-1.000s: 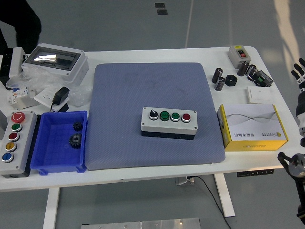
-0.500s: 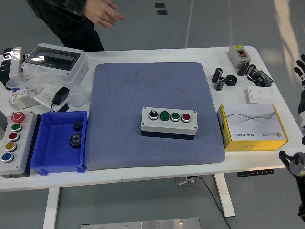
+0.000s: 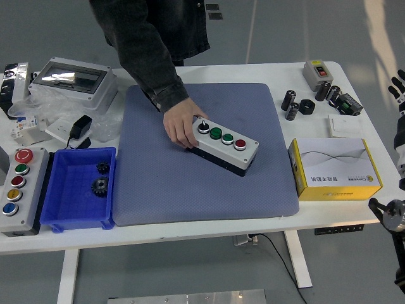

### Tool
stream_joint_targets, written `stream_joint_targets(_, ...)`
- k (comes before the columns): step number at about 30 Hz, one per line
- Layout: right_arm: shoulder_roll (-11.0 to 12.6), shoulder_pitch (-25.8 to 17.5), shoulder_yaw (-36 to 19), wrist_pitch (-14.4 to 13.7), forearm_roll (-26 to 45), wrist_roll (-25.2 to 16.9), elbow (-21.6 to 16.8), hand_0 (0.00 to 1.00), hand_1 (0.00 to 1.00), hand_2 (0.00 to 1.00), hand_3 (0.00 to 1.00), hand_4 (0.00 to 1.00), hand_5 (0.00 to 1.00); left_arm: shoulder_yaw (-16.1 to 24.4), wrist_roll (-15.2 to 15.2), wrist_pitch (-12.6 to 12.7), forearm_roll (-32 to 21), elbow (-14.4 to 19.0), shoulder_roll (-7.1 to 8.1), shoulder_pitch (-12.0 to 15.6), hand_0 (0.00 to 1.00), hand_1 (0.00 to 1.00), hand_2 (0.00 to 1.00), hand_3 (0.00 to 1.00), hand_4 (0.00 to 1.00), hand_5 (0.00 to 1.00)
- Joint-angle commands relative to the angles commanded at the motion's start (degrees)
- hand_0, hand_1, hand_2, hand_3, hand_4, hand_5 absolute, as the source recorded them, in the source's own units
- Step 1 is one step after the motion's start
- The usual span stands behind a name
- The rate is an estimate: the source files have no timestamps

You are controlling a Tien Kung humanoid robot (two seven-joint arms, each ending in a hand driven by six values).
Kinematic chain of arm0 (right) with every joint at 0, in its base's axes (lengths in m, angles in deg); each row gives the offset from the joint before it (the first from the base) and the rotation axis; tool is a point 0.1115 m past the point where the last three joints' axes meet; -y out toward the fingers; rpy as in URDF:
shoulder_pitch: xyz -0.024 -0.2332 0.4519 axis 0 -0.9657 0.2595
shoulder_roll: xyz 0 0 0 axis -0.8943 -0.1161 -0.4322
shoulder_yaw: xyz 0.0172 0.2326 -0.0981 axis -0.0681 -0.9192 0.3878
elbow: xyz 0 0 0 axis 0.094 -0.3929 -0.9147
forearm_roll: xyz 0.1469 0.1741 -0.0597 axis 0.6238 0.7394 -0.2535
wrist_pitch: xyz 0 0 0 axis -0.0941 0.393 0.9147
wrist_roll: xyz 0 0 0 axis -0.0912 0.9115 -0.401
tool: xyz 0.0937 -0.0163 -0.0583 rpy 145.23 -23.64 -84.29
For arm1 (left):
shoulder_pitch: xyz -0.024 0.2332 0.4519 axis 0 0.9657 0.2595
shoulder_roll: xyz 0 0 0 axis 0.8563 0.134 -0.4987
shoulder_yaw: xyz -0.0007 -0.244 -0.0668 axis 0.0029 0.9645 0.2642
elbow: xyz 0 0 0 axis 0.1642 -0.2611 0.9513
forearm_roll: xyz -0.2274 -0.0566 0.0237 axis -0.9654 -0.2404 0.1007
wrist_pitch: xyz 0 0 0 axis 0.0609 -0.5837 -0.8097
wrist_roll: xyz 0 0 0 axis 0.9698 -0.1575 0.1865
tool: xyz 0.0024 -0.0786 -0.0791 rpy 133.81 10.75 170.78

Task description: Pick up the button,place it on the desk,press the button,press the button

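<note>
A grey button box (image 3: 225, 145) with a black knob, two green buttons and a red button lies slanted on the blue mat (image 3: 202, 183). A person in a dark sleeve leans in from the far side, and the person's hand (image 3: 180, 126) grips the box's left end. My right hand (image 3: 398, 85) hangs at the far right edge, beyond the table, fingers spread and holding nothing. My left arm does not show.
A second button box (image 3: 15, 185) with several coloured buttons sits at the left edge beside a blue bin (image 3: 79, 215) holding gears. A yellow-and-white carton (image 3: 335, 168) stands right of the mat. Small black parts (image 3: 304, 104) and a grey switch (image 3: 316, 73) lie at the back right.
The person has leaned in over the table, taken hold of the button box's left end, and turned it so it lies slanted and a little further back. My right hand barely moved.
</note>
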Motion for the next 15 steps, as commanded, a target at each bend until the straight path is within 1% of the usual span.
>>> stream_joint_targets(5, 0.29, 0.32, 0.71, -0.54, -0.1, 0.28, 0.05, 0.827, 0.803, 0.794, 0.829, 0.837, 0.756, 0.0, -0.02, -0.04, 0.1, 0.0, 0.16, -0.15, 0.624, 0.517, 0.533, 0.599, 0.615, 0.219)
stream_joint_targets(7, 0.4, 0.5, 1.31, -1.73, -0.67, 0.86, -0.14, 0.82, 0.801, 0.794, 0.825, 0.835, 0.756, 0.0, 0.0, -0.09, 0.21, 0.0, 0.27, -0.29, 0.624, 0.517, 0.532, 0.599, 0.615, 0.219)
stream_joint_targets(9, 0.5, 0.68, 2.61, -3.93, -2.84, 2.3, -0.81, 0.82, 0.801, 0.794, 0.825, 0.835, 0.756, 0.03, 0.03, -0.13, 0.31, 0.0, 0.39, -0.38, 0.624, 0.517, 0.532, 0.599, 0.615, 0.219)
stream_joint_targets(12, 0.87, 1.36, 5.82, -8.25, -8.86, 7.32, -2.84, 0.819, 0.8, 0.792, 0.823, 0.834, 0.751, 0.06, 0.02, -0.15, 0.44, 0.0, 0.52, -0.36, 0.624, 0.517, 0.533, 0.599, 0.615, 0.218)
stream_joint_targets(13, 1.09, 1.9, 7.01, -9.66, -11.26, 9.69, -3.54, 0.819, 0.8, 0.792, 0.823, 0.834, 0.751, 0.08, 0.0, -0.15, 0.46, 0.0, 0.57, -0.32, 0.624, 0.517, 0.533, 0.599, 0.615, 0.218)
stream_joint_targets(14, 1.42, 2.89, 8.42, -10.47, -13.56, 11.95, -4.27, 0.819, 0.8, 0.792, 0.823, 0.834, 0.751, 0.09, -0.03, -0.15, 0.49, 0.0, 0.63, -0.27, 0.624, 0.517, 0.533, 0.599, 0.615, 0.218)
stream_joint_targets(15, 1.65, 3.63, 9.48, -10.53, -15.52, 13.86, -4.63, 0.819, 0.8, 0.792, 0.823, 0.834, 0.751, 0.11, -0.06, -0.15, 0.51, 0.0, 0.66, -0.23, 0.624, 0.517, 0.533, 0.599, 0.615, 0.218)
